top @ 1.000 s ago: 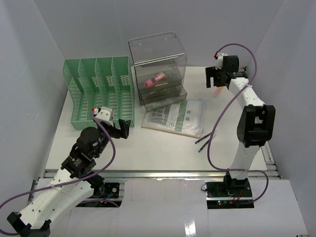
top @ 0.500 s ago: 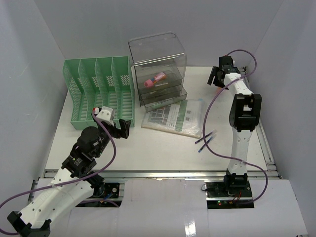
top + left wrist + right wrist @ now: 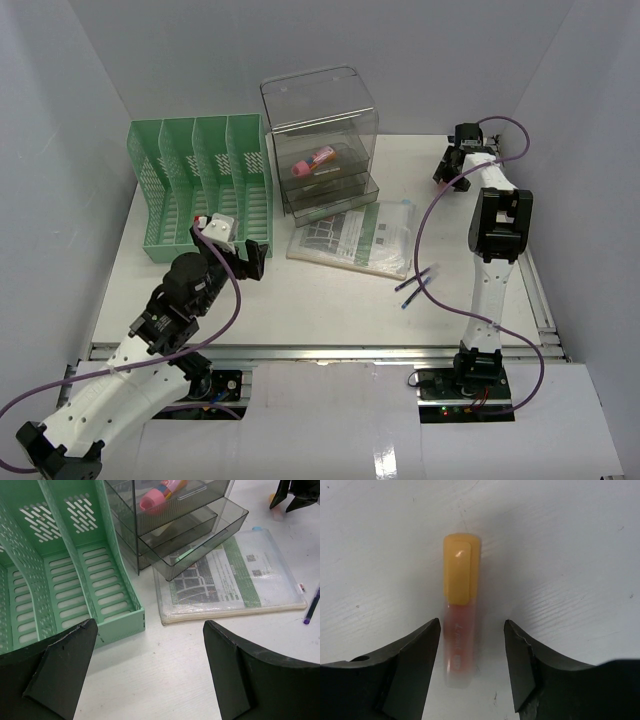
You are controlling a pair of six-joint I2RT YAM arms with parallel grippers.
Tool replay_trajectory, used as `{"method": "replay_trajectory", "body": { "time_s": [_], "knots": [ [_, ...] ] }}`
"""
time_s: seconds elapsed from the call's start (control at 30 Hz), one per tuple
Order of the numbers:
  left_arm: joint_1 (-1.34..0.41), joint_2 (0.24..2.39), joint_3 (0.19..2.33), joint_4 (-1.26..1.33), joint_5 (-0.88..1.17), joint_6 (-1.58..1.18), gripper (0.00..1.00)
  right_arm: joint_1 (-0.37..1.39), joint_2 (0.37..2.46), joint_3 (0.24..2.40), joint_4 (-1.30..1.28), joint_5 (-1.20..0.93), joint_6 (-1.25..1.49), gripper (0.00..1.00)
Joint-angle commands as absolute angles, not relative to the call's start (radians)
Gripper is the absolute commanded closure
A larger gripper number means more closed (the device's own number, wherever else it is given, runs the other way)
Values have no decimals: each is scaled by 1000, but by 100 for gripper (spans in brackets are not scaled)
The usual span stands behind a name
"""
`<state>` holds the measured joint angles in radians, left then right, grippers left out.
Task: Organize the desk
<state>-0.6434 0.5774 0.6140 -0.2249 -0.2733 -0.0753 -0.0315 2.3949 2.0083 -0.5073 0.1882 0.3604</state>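
The desk [image 3: 300, 300] is a wide white tabletop. At its back right lies a highlighter [image 3: 461, 585] with a yellow cap and a pale orange body. My right gripper [image 3: 472, 627] is down over it, a finger on each side of the body. The left finger sits close to the body and a gap shows at the right finger, so the gripper is open. From above the right gripper [image 3: 448, 172] hides the highlighter. My left gripper [image 3: 150, 630] hangs wide open and empty over bare desk, in front of the green file rack [image 3: 75, 580].
A clear grey drawer box [image 3: 320, 140] at the back holds a pink marker [image 3: 315, 160], and its lower drawers are pulled out. A zip pouch of papers [image 3: 355, 235] lies before it. Two pens [image 3: 415, 283] lie right of centre. White walls stand on three sides.
The right arm has swung toward the back right corner and come down over the highlighter, and its jaws have narrowed around it. The left arm has shifted slightly.
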Motion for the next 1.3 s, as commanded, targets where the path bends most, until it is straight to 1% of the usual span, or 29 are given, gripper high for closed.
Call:
{"method": "replay_trajectory", "body": {
  "time_s": [0.0, 0.1, 0.2, 0.23, 0.27, 0.37, 0.5, 0.63, 0.67, 0.73, 0.77, 0.83, 0.9, 1.0, 1.07, 1.2, 1.27],
  "knots": [
    [-641, 582, 611, -221, -283, -71, 2, -57, 2418, 2012, -509, 108, 406, 52],
    [-641, 586, 612, -224, -288, -71, 2, -76, 2410, 1999, -505, 51, 408, 68],
    [-640, 588, 611, -223, -289, -71, 2, -98, 2383, 1977, -490, -32, 401, 86],
    [-640, 588, 611, -224, -290, -71, 2, -104, 2371, 1964, -483, -73, 402, 90],
    [-641, 588, 610, -223, -292, -71, 2, -110, 2354, 1946, -472, -112, 406, 92],
    [-641, 588, 609, -224, -295, -72, 2, -127, 2268, 1866, -402, -279, 396, 92],
    [-641, 584, 610, -225, -296, -72, 2, -116, 2118, 1741, -302, -397, 278, 92],
    [-640, 571, 609, -225, -299, -74, 2, -82, 1963, 1660, -266, -598, 13, 92],
    [-641, 569, 609, -225, -299, -74, 2, -71, 1940, 1651, -283, -650, -17, 92],
    [-640, 565, 609, -225, -299, -74, 2, -36, 1887, 1640, -328, -752, -207, 92],
    [-640, 563, 609, -226, -299, -74, 2, -18, 1864, 1634, -354, -764, -278, 92],
    [-641, 559, 609, -226, -300, -75, 2, 50, 1820, 1616, -390, -756, -416, 92],
    [-641, 554, 609, -226, -306, -75, 2, 145, 1785, 1596, -444, -736, -629, 92],
    [-641, 547, 609, -228, -313, -74, 2, 261, 1739, 1575, -534, -666, -895, 92],
    [-641, 541, 607, -226, -315, -74, 2, 335, 1713, 1557, -560, -598, -1015, 92],
    [-641, 534, 606, -225, -319, -74, 2, 456, 1700, 1523, -509, -470, -1189, 92],
    [-640, 531, 606, -224, -319, -72, 2, 509, 1703, 1494, -418, -395, -1236, 92]
  ]
}}
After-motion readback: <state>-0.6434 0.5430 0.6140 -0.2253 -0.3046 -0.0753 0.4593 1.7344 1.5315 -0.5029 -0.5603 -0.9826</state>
